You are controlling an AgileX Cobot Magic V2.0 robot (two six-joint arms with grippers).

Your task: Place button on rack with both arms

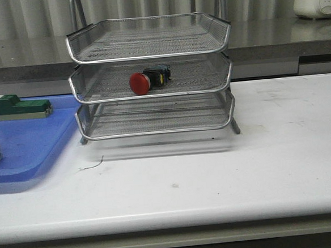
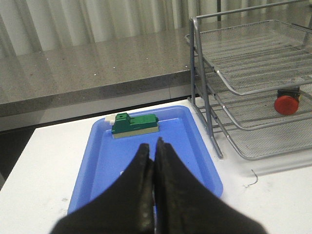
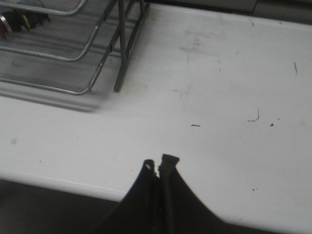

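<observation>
Button (image 1: 145, 80) sits on the rack's (image 1: 149, 56) middle tier, near its front rim; both claws (image 2: 154, 151) (image 3: 160, 165) pressed together, empty — a bump could roll it out.

A big white table (image 1: 258, 151) is holding everything up. A silver wire rack (image 1: 153, 110) is standing on it near the back. A flat blue tray (image 1: 36, 144) is lying just beside the rack, on the left. A thin dark mark is on the table top in front of them.
</observation>
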